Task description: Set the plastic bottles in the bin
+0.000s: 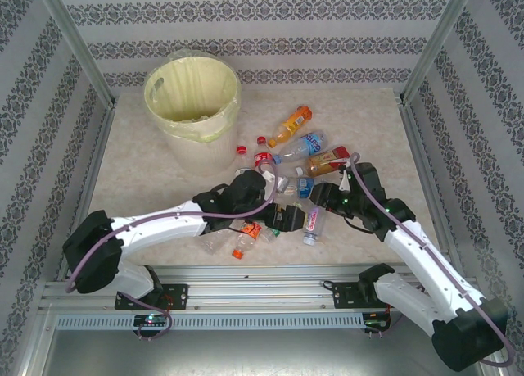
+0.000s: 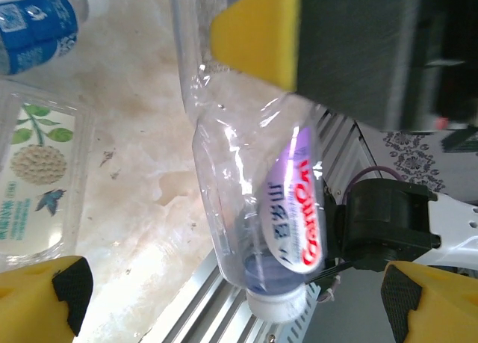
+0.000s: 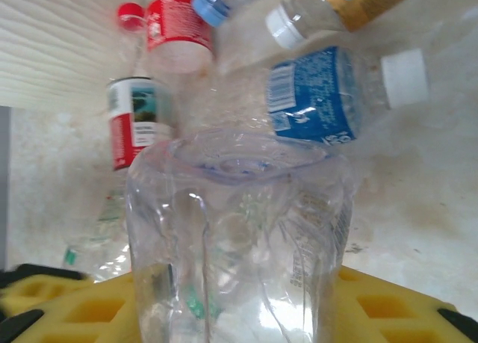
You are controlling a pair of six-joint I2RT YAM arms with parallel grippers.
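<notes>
Clear held bottle [image 1: 312,223] with a red-purple label is pinched across its body by the right pincer [image 3: 231,306], lying low over the bench [image 1: 147,179] close to the near rail, white cap pointing at the rail. Left pincer [image 2: 235,294] is spread wide, nothing in it, just beside that bottle.

Handling, judged: empty, thin-walled, very light. Walls likely dent under squeeze and the smooth plastic may slip. A grip across mid-body or nearer the stiffer neck is advised, with modest force.

Counts, top view:
- One bin [image 1: 201,147] is at the far left, right beside the pile, with a few pale items inside that are too small to count.
- About nine or ten plastic bottles [image 1: 303,144] are clustered mid-bench, the crushed clear ones being hard to separate. One orange, one brown-labelled, one red-labelled and two blue-labelled are made out.
- Two red caps [image 1: 241,149] lie near the bin.
</notes>
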